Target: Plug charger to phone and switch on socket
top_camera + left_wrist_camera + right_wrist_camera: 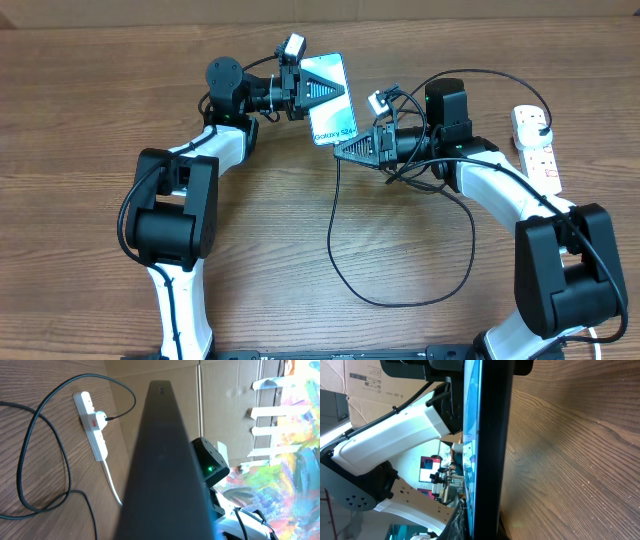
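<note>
My left gripper (305,95) is shut on the phone (335,80) and holds it above the table with its light blue "Galaxy S24" screen up. In the left wrist view the phone (165,460) is a dark slab filling the middle. My right gripper (347,148) is at the phone's lower end, shut on the tip of the charger cable (335,230); the connector itself is hidden. The right wrist view shows the phone edge-on (492,435) running into my jaws (485,530). The cable loops across the table to its white plug (538,124), which sits in the white socket strip (545,160), also in the left wrist view (95,442).
The cable's loop (22,460) lies on the wooden table between the two arms. The strip's thick white cord (112,485) trails off toward the table's edge. A cardboard wall (225,390) and a colourful sheet (295,435) stand behind the table.
</note>
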